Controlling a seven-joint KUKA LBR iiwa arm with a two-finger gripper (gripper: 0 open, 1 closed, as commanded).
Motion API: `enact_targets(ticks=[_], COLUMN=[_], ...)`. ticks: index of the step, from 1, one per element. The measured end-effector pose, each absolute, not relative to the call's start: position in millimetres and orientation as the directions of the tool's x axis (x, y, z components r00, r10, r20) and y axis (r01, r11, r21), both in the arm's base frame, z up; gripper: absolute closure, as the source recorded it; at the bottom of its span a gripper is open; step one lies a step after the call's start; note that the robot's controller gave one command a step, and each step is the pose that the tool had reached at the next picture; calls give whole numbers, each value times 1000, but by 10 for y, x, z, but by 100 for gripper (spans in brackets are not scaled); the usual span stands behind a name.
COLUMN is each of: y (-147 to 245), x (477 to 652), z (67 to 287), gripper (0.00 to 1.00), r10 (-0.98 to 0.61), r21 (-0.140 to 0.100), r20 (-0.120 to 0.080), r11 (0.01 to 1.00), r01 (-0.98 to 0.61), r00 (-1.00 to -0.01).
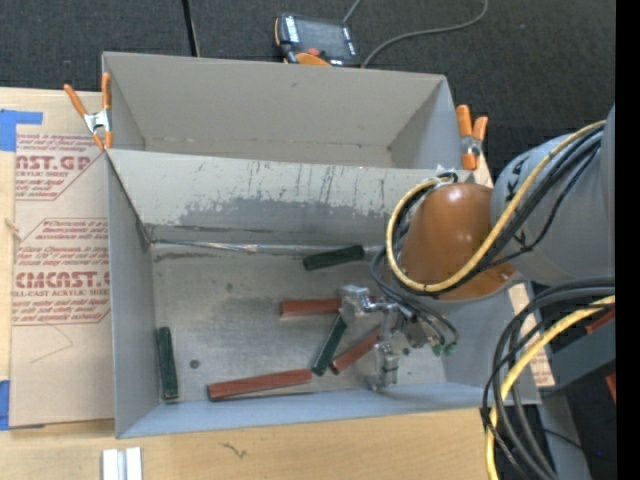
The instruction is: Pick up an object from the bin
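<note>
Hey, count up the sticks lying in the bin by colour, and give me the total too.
Dark green sticks: 3
Red-brown sticks: 3
Total: 6

And here's the arm (pixel 575 193), showing off a broad, rounded casing in pale grey at the right of the frame. Sitting at its wrist, just right of centre, a glossy cover (pixel 450 238) is gleaming brownish orange, smooth and domed (rather like a polished ball). A yellow cable (pixel 393 236) is looping round that dome alongside a dark one, then sweeping up across the grey casing. Down in the lower right, black cables (pixel 520 328) are bunching in thick curves, with more yellow threading among them. Below the dome, the gripper (pixel 382 340) is glinting as a small, bare-metal cluster of silvery brackets and thin wires.
</note>
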State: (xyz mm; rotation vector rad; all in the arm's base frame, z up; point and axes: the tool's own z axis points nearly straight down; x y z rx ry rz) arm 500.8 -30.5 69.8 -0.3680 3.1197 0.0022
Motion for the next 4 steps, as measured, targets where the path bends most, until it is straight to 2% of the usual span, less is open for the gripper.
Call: enact_targets(ticks=[1, 2, 3, 4], y=[-312, -306, 24, 28], x=[5047, 5008, 4875, 4842], z=[739, 698, 727, 714], gripper=[100, 0, 0, 100], r10=[-232, -233, -532, -529], r21=[-2, 1, -9, -2], r20=[-12, -1, -19, -9], r11=[973, 973, 847, 849], r01=[-232, -233, -532, -529], r00=[-973, -973, -846, -849])
